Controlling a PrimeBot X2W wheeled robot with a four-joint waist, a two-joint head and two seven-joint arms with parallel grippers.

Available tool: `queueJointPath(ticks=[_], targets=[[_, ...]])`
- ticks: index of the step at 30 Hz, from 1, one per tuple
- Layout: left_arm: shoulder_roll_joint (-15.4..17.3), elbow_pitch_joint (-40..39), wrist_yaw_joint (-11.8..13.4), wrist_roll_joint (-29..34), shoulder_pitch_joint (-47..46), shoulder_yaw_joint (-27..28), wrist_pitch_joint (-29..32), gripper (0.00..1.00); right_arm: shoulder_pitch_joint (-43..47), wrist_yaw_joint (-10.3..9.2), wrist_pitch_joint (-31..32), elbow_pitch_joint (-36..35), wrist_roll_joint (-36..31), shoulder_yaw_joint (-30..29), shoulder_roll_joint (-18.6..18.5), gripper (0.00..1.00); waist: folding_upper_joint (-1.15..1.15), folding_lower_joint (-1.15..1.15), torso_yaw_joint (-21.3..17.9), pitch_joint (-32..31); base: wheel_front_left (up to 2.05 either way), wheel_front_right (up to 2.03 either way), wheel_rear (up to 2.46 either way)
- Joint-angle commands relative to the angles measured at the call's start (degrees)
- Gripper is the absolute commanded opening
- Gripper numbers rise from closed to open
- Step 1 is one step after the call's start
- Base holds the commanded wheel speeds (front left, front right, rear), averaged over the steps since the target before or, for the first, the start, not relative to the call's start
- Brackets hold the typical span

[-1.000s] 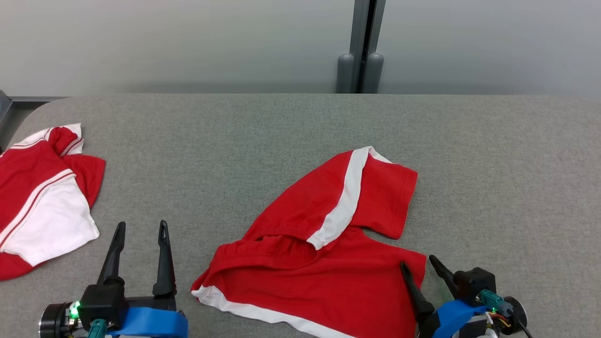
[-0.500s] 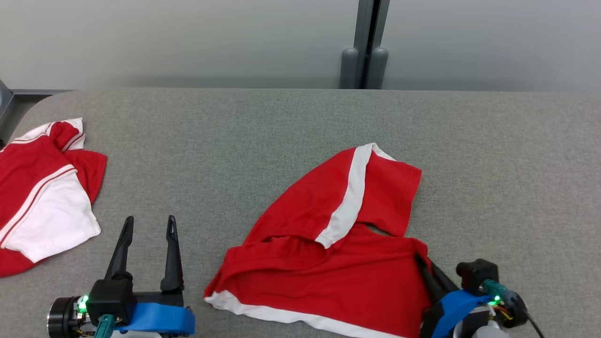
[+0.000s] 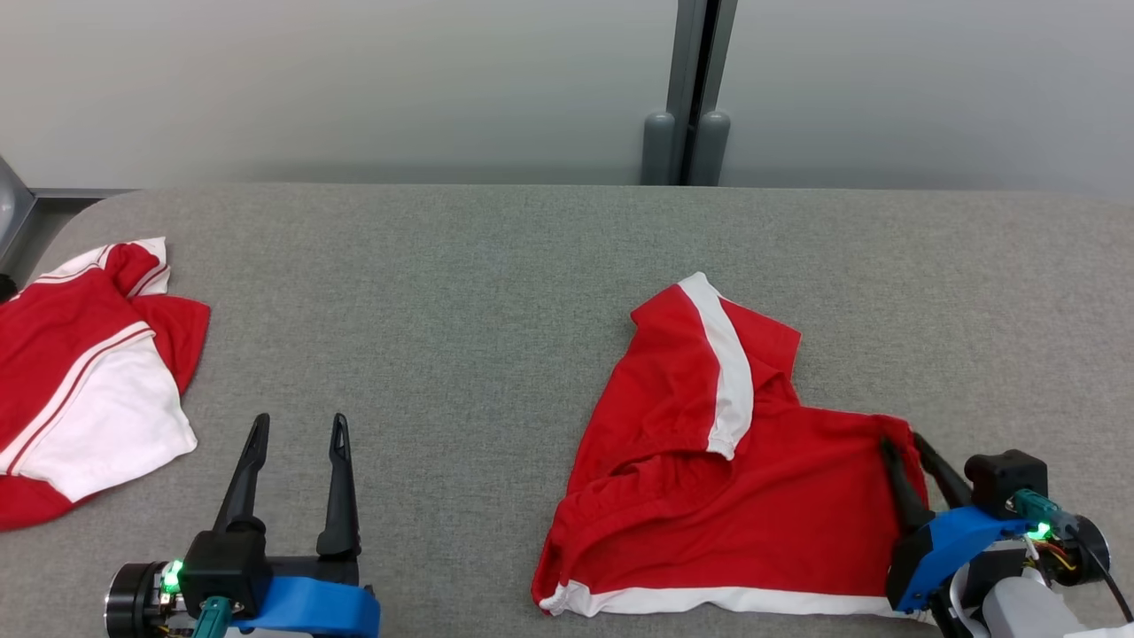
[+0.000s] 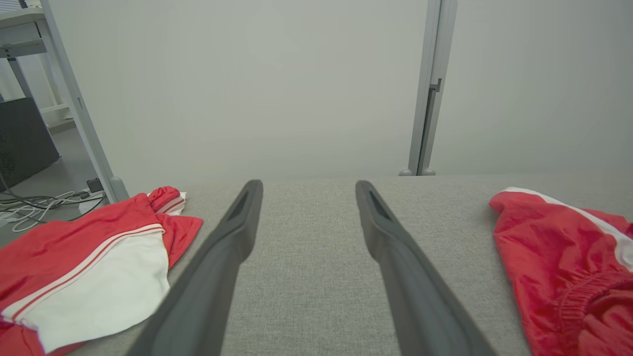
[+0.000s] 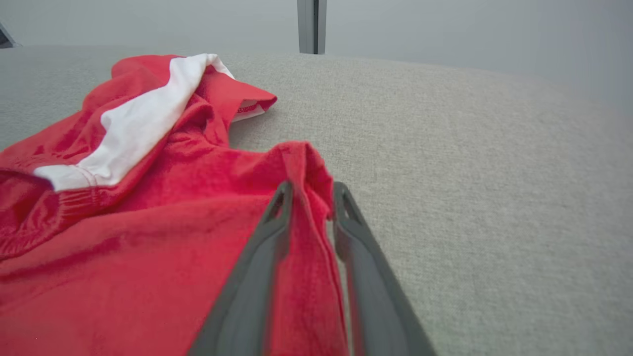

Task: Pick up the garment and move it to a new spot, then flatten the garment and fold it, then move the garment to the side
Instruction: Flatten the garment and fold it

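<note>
Across the foreground runs a grey, felt-like bench (image 3: 496,266) with a rounded far-left corner. It is backed by a plain pale wall (image 3: 354,80), which is split by a grey upright post (image 3: 691,89) with two rounded feet at the bench's far edge. Right of centre on the bench lies the garment (image 3: 709,496), a pair of red shorts with a white side stripe and a white hem band, rumpled, with one leg folded over the elastic waist. The right gripper (image 3: 902,441) is at the garment's right edge, its fingers (image 5: 257,277) drawn nearly together and pinching a raised ridge of red cloth. The left gripper (image 3: 299,421) hovers low over bare bench at the near left, its fingers spread wide. A second red-and-white garment (image 3: 80,381) lies crumpled at the bench's left end, well apart. Beyond that end, the left wrist view shows loose cables (image 4: 29,207) on a grey floor, a slanted metal frame leg (image 4: 74,99) and a dark cabinet (image 4: 20,138).
</note>
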Motion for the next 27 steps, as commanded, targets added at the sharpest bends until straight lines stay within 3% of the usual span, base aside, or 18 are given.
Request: queueJointPath(ticks=[1,7,20,27], targets=[[-0.1,0.1,-0.1,-0.2,0.4,-0.2,-0.2,1.0,-1.1,0.01,0.0,-0.6,0.7,0.2,-0.1,1.0,0.0,0.0,-0.2,-0.2,0.0,0.0,0.0],[-0.1,0.0,-0.1,-0.2,0.5,-0.1,-0.2,1.0,1.0,0.01,0.0,-6.1,0.4,-1.1,0.8,1.0,0.0,0.0,-1.7,-1.0,0.0,0.0,0.0],[0.2,-0.2,0.6,0.9,1.3,0.3,-0.2,1.0,11.9,0.01,0.0,-29.6,-2.7,-4.9,5.5,1.0,0.0,0.0,-4.9,-3.0,0.0,0.0,0.0],[0.5,0.3,1.7,1.1,1.8,1.1,-0.2,1.0,17.8,0.01,0.0,-36.4,-2.7,-5.1,7.1,1.0,0.0,0.0,-5.4,-3.7,0.0,0.0,0.0]])
